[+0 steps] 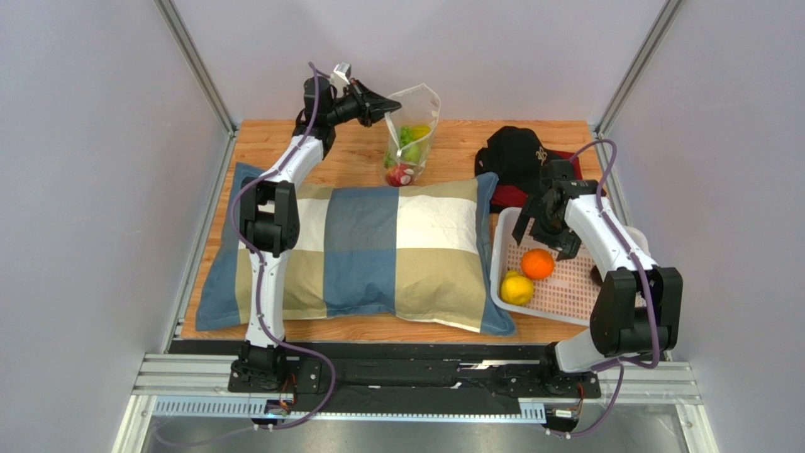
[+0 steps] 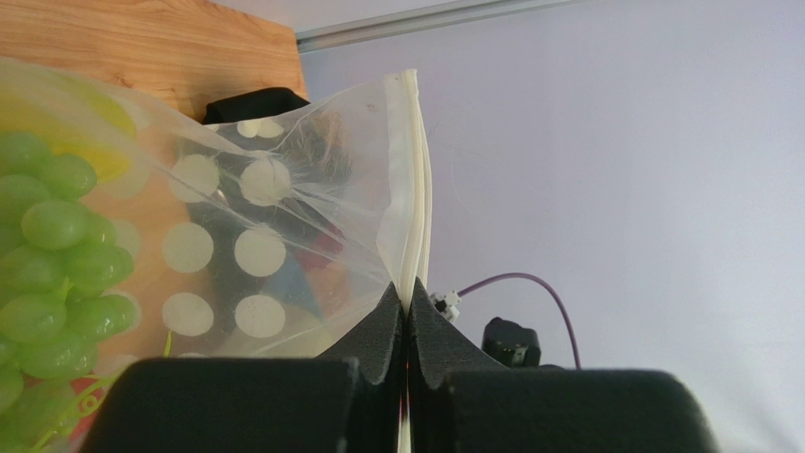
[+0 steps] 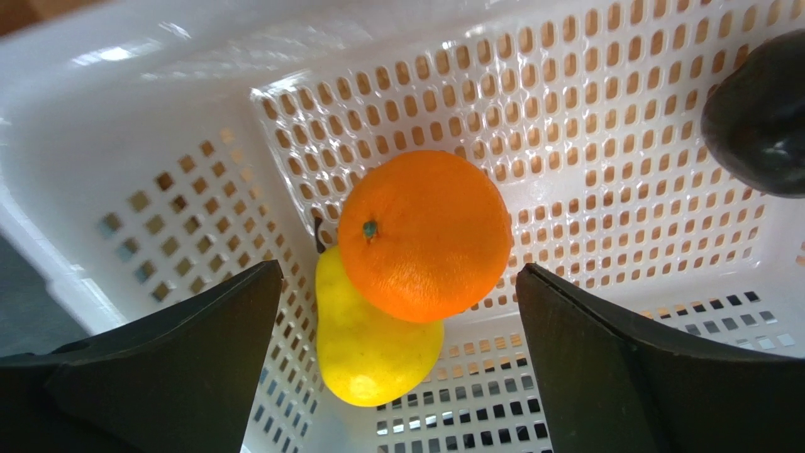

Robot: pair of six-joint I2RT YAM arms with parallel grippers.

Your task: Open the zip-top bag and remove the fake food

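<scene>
The zip-top bag stands upright at the back of the table, clear with white dots. It holds green grapes, a yellow piece and a red piece at the bottom. My left gripper is shut on the bag's white zip edge, and the fingers meet there. My right gripper is open and empty above the white perforated basket. In the basket lie an orange, a yellow pear and a dark fruit.
A large checked pillow fills the middle of the wooden table. A black cap on something red lies behind the basket. Grey walls and frame posts stand close on both sides.
</scene>
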